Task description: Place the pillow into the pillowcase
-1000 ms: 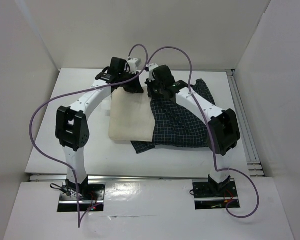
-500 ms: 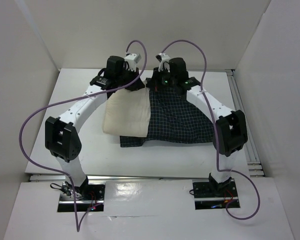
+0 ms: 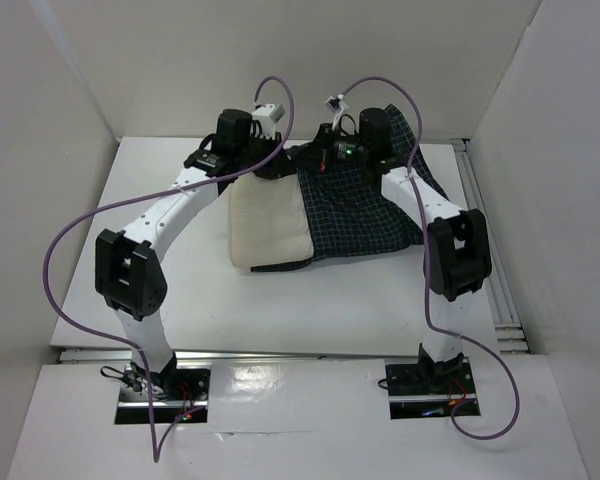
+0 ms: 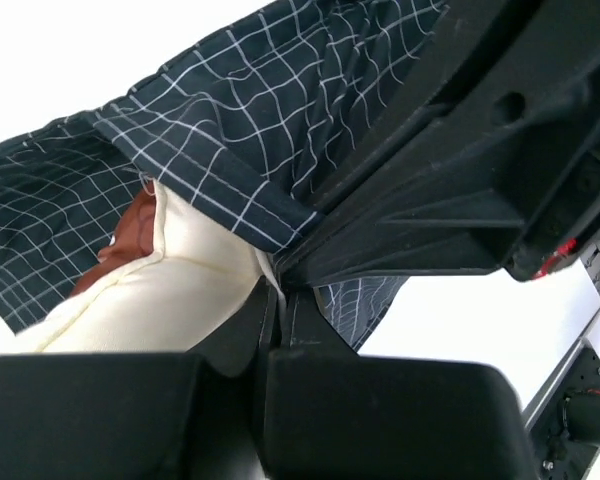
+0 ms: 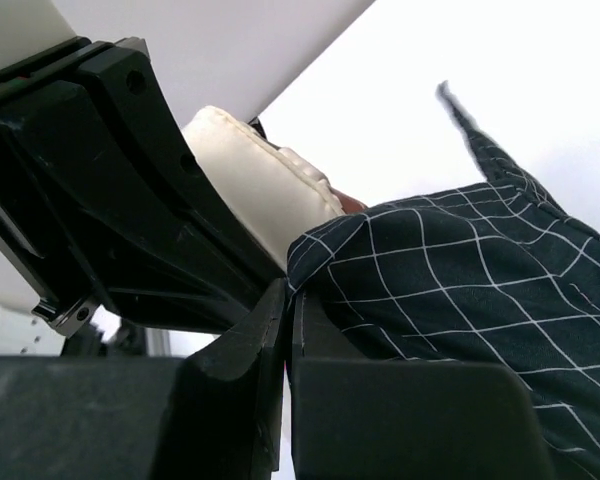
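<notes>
White walls (image 3: 310, 60) box in a white counter (image 3: 310, 300), and the work sits toward its far edge. A plump cream fabric pillow (image 3: 268, 225) lies left of centre. Its right side is tucked under a limp navy pillowcase with a fine white check (image 3: 365, 205), which spreads away to the right. A good share of the cream is bare, so the stuffing looks roughly half done.

Both hands meet at the far edge, close together. The right hand (image 5: 287, 290) has its fingers pressed together on the pillowcase hem. The left hand (image 4: 276, 290) is likewise pinched closed, apparently on the same hem, with the pillow's corner crowding right against its fingers.

Several things could go wrong from here:
- **Pillow sliding:** nothing pins the pillow, so a tug on the hem may simply drag it across the counter instead of drawing cloth over it.
- **Lost hem:** each hand holds only a thin fold of limp cloth. A sharp pull against the pillow's bulk could strip the hem from one hand and let the opening collapse.
- **Caught corner:** if the left hand has nipped the pillow's corner as well, the cloth cannot pass that point.
- **Collision:** with the hands this near each other, a careless sweep could knock them together.
</notes>
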Available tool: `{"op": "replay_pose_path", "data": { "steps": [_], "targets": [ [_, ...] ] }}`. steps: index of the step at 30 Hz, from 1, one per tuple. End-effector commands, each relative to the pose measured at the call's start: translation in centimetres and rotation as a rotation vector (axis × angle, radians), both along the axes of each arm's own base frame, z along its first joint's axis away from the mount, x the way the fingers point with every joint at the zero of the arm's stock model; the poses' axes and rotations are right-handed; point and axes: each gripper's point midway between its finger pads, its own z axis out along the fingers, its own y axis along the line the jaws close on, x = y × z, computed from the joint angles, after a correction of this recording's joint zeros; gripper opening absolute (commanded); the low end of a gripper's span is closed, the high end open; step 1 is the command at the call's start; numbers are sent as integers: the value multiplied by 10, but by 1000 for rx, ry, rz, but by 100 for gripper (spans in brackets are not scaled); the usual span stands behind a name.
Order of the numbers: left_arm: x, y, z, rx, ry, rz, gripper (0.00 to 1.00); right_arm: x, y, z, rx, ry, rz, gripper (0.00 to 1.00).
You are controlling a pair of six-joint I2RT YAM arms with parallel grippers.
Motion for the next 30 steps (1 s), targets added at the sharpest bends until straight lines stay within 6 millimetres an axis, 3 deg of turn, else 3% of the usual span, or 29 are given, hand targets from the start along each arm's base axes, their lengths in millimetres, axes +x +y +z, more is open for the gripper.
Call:
{"op": "replay_pose_path", "data": {
  "steps": [1, 4, 7, 8, 9, 10, 11, 12, 13, 16, 17, 19, 20, 22, 24, 25, 27, 28, 29, 30],
  "targets": [
    [-27, -51, 38, -169, -78, -170, 0, -62, 39, 34, 95, -60, 324, 0],
    [-21, -43, 23, -136, -68, -103, 0, -53, 38, 17, 54, -14, 272, 0],
    [-11, -38, -3, -92, -25, -48, 0, -35, 29, -6, -37, 46, 153, 23],
    [-9, -37, -12, -79, -6, -39, 0, -25, 23, -22, -90, 103, 65, 30],
    [-4, -32, -14, -65, 12, -18, 14, -21, 19, -25, -116, 99, 27, 50],
    [-1, -31, -19, -56, 37, 5, 31, -19, 15, -36, -144, 121, -3, 60],
    [6, -28, -33, -40, 71, 17, 96, -17, 8, -30, -167, 113, -53, 71],
    [10, -22, -36, -32, 87, 30, 100, -16, 0, -34, -185, 120, -82, 79],
    [10, -21, -39, -18, 106, 39, 100, -17, -4, -37, -208, 115, -98, 88],
    [13, -12, -46, 18, 96, 49, 100, -17, -25, -28, -260, 75, -186, 96],
    [12, -11, -39, 18, 78, 44, 100, -18, -29, -23, -275, 59, -208, 100],
    [9, -4, -36, 37, 78, 75, 100, -19, -44, -8, -305, 36, -290, 100],
    [10, 1, -39, 60, 76, 93, 100, -22, -51, -13, -330, 39, -313, 100],
    [2, 7, -36, 77, 77, 97, 100, -24, -77, -3, -375, 35, -433, 100],
    [-16, 9, -33, 93, 63, 72, 100, -37, -100, -22, -452, 98, -517, 100],
    [-31, 2, -44, 118, 57, 31, 100, -41, -119, -19, -476, 116, -618, 100],
    [-51, -4, -40, 136, 24, 5, 100, -65, -140, -55, -561, 232, -679, 100],
    [-66, -16, -46, 149, 32, -26, 100, -76, -148, -57, -565, 247, -704, 100],
    [-77, -18, -66, 173, 70, -46, 100, -93, -153, -85, -596, 321, -703, 100],
    [-88, -21, -71, 177, 94, -58, 100, -101, -156, -96, -612, 339, -698, 100]
  ]
}}
